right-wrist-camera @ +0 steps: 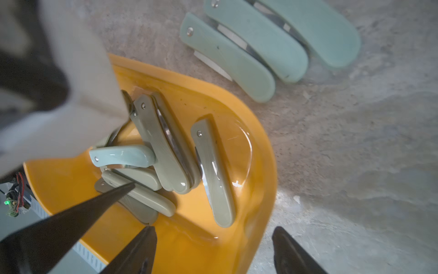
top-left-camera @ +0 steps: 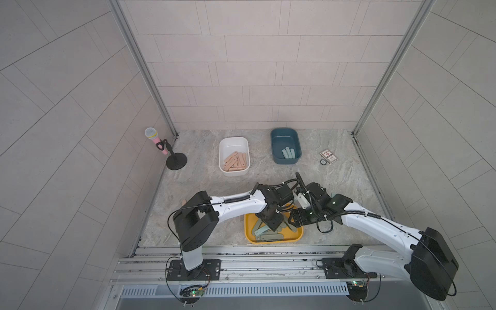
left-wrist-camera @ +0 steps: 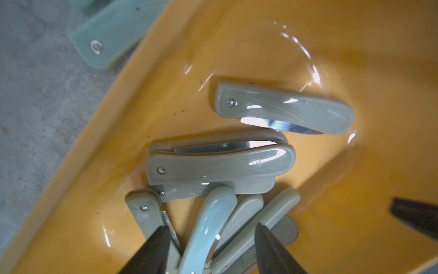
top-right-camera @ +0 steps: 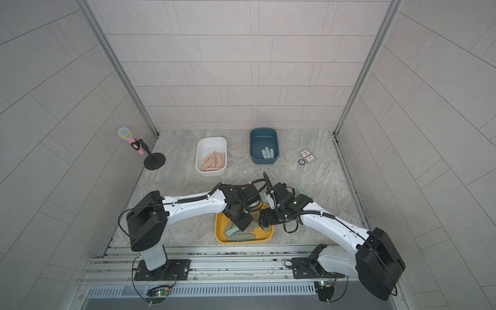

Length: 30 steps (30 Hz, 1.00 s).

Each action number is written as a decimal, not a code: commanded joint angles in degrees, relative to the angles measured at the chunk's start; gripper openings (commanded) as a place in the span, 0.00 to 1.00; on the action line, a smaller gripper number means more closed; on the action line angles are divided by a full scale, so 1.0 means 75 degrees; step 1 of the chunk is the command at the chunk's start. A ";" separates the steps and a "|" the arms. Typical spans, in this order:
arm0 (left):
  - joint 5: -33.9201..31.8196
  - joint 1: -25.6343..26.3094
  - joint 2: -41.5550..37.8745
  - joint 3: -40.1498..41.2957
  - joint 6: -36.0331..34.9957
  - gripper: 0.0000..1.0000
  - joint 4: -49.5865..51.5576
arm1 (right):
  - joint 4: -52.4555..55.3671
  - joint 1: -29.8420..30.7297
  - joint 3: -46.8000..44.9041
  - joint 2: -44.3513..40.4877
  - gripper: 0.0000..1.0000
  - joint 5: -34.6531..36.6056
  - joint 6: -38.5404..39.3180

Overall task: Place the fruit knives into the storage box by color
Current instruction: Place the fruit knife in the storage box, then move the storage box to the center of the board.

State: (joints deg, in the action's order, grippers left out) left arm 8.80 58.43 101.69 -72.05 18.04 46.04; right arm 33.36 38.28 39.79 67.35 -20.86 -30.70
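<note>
In the yellow tray [left-wrist-camera: 237,47] lie olive-green knives [left-wrist-camera: 220,163] and one pale teal knife [left-wrist-camera: 211,213]. The left gripper [left-wrist-camera: 211,227] is spread around that one, maybe not touching. The right gripper [right-wrist-camera: 214,229] is spread wide over the tray's edge. Loose teal knives [right-wrist-camera: 256,42] lie beside it. Farther back, pink knives [top-left-camera: 236,161] sit in the white box [top-left-camera: 232,147], teal knives [top-left-camera: 288,153] in the blue box [top-left-camera: 284,139].

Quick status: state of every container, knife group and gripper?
White rectangular plastic box: holds peach-pink fruit knives.
Dark teal plastic box: holds pale teal knives.
Yellow plastic tray: holds folded olive-green knives, one pale teal knife.
Three pale teal knives on table: folded, unsorted.
Left gripper: open, straddling tray's teal knife.
Right gripper: open, empty.
</note>
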 commanded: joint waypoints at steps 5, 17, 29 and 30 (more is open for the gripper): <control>0.0552 -0.1630 -0.1739 0.0557 0.0628 0.69 -0.0060 | -0.0890 0.0811 0.0119 0.0688 0.71 -0.0169 -0.0366; -0.0423 -0.3528 -0.4305 0.2335 0.1642 0.85 0.1270 | -0.1591 0.1771 0.1518 0.2504 0.70 -0.0137 -0.0748; 0.0281 -0.4238 -0.3448 0.2256 0.1685 1.00 0.1042 | 0.0540 0.1009 0.2241 0.1390 0.69 0.1871 0.0421; 0.0383 -0.4401 -0.3442 0.2362 0.1684 1.00 0.1006 | 0.0566 0.0755 0.2106 0.1336 0.67 0.1950 0.0575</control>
State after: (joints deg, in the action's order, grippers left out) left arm 9.78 27.09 75.81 -54.78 30.24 53.25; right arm 31.16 47.00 56.82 79.33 -13.10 -30.06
